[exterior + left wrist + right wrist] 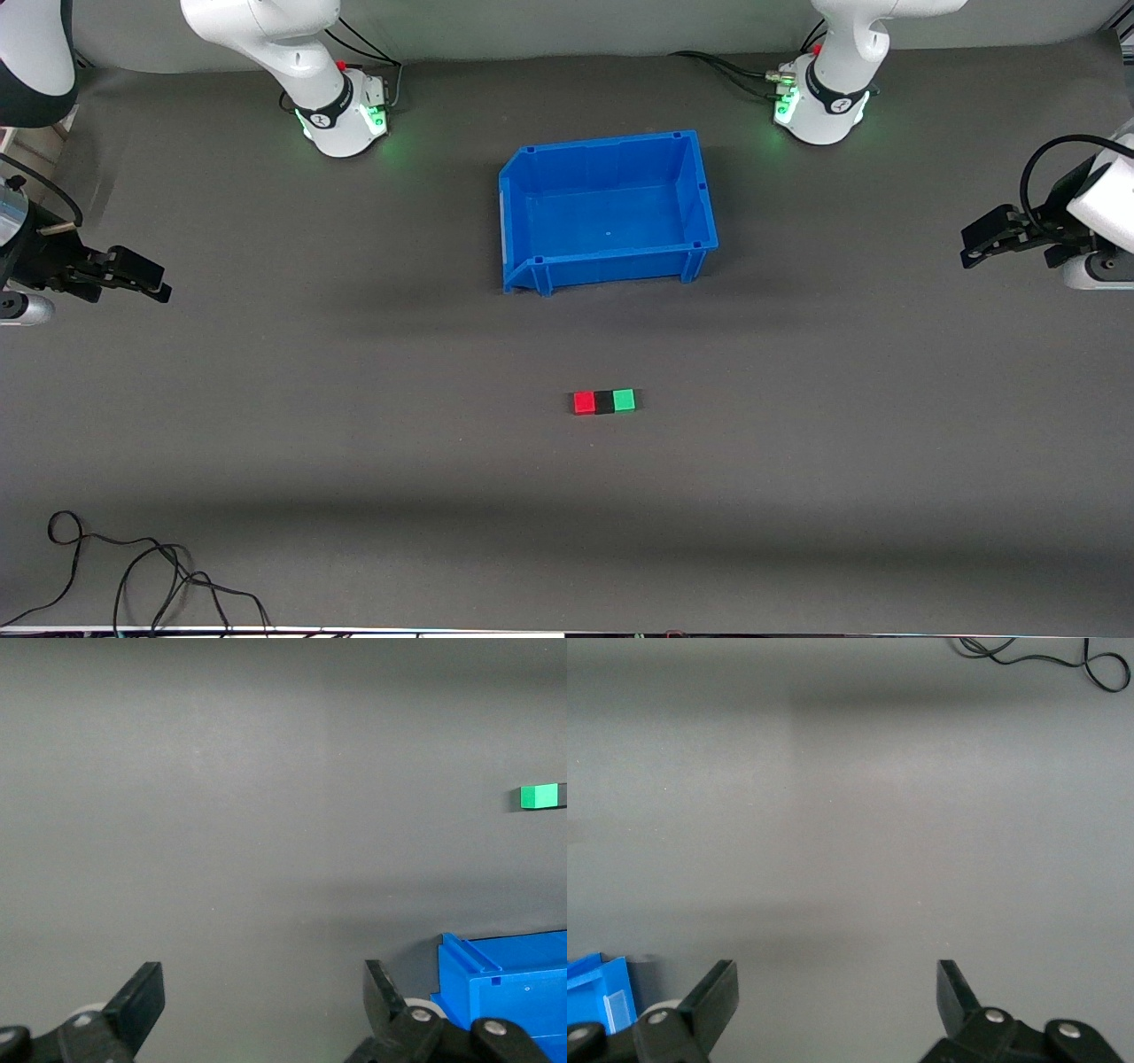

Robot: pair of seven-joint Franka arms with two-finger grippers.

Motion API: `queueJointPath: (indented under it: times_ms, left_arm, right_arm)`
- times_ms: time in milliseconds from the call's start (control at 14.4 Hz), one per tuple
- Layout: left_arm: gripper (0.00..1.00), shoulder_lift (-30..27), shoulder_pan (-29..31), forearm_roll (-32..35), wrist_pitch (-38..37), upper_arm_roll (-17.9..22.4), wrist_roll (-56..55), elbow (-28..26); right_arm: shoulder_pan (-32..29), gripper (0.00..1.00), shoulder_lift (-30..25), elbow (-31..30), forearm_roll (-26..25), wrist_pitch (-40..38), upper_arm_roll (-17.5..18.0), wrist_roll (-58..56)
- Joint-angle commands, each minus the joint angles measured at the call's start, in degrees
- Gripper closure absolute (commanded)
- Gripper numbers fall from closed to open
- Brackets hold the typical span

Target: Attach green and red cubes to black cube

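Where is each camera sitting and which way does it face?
Front: high across the table, facing both bases; red cube, black cube, green cube in a row, blue bin.
Left wrist: over mat; open left gripper, green cube, bin corner.
Right wrist: over mat; open right gripper, cable.
Shared: bin.

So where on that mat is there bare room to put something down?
Plenty. The widest bare stretch lies, in the front view, to the right of the row of cubes, red cube, black cube and green cube, nearer the camera. Another runs between the cubes and the blue bin. It's only tight right at the cubes.
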Motion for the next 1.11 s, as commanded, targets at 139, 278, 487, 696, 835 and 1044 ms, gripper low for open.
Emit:
queueJointPath:
  times_ms: [139,278,487,696,835,1044]
  left_arm:
    - [0.00,-0.04,0.11,0.38,-1.32,-0.32,0.77,0.75]
    - [0.00,-0.04,0.11,0.38,-1.32,-0.32,0.77,0.75]
    - [0.00,0.14,0.20,0.38,-1.32,-0.32,0.77,0.83]
    - [0.00,0.14,0.20,0.38,-1.32,-0.32,0.77,0.83]
    - [0.00,0.14,0.11,0.38,-1.32,-0.32,0.77,0.83]
    - [0.00,0.14,0.11,0.38,-1.32,-0.32,0.77,0.83]
  right_arm:
    - [-5.14,0.01,-1.27,-1.37,0.25,1.28,4.83,-1.57]
    - [-7.90,0.01,-1.53,-1.54,0.25,1.28,7.76,-1.84]
    - [-7.90,0.01,-2.32,-2.16,-0.10,1.36,7.68,-1.84]
    - [-7.11,0.01,-2.24,-1.99,-1.33,1.19,7.77,-1.66]
    - [-7.11,0.01,-2.24,-1.99,-1.33,0.92,7.77,-1.66]
    - [-7.19,0.01,-2.24,-1.90,-1.33,0.92,7.68,-1.66]
